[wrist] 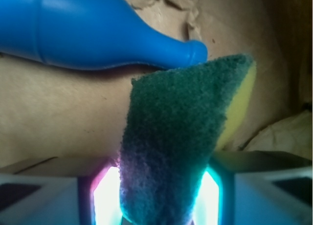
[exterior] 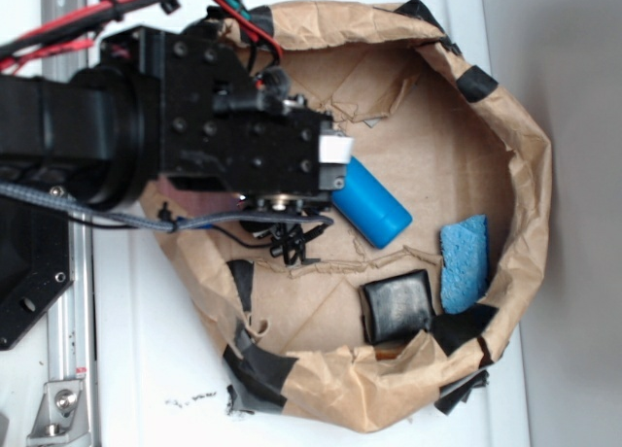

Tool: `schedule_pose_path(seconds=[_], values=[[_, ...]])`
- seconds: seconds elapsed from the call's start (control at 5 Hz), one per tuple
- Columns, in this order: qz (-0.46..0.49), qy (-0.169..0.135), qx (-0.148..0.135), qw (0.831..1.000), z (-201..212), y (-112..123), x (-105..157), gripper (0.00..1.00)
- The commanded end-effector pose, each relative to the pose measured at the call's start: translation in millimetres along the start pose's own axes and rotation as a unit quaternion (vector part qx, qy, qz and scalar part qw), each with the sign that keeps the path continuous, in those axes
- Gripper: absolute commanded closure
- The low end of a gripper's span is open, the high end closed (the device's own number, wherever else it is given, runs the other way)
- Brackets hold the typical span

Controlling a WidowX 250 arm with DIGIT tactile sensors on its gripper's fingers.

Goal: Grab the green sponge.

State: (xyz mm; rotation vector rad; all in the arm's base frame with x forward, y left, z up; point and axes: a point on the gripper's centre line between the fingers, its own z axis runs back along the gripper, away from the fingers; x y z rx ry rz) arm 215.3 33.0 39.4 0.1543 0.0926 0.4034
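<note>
Crumpled brown paper basin point(exterior: 530, 165), taped at the rim, holds a smooth blue plastic bottle point(wrist: 88, 29). Gripper point(wrist: 164, 195) is clamped on the green sponge point(wrist: 181, 137), coarse scouring face outward, yellow foam behind. Risk: compressible foam pinched at one end may slip or twist free.

A coarse, matt dark-green scouring face backed by yellow foam is being shown on the green sponge point(wrist: 176, 137). The blue bottle point(wrist: 93, 29) is appearing smooth, possibly plastic. Creased brown paper point(exterior: 505, 107) is being patched with black tape point(exterior: 258, 369).
</note>
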Motion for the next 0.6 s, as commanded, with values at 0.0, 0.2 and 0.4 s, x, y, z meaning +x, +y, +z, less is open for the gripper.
schedule_pose_path(seconds=[0.0, 0.2, 0.4], values=[[-0.125, -0.125, -0.020, 0.984, 103, -3, 12, 1.00], [-0.172, -0.129, -0.021, 0.976, 138, -9, 17, 1.00], [-0.178, -0.113, -0.025, 0.977, 138, -12, 17, 1.00]])
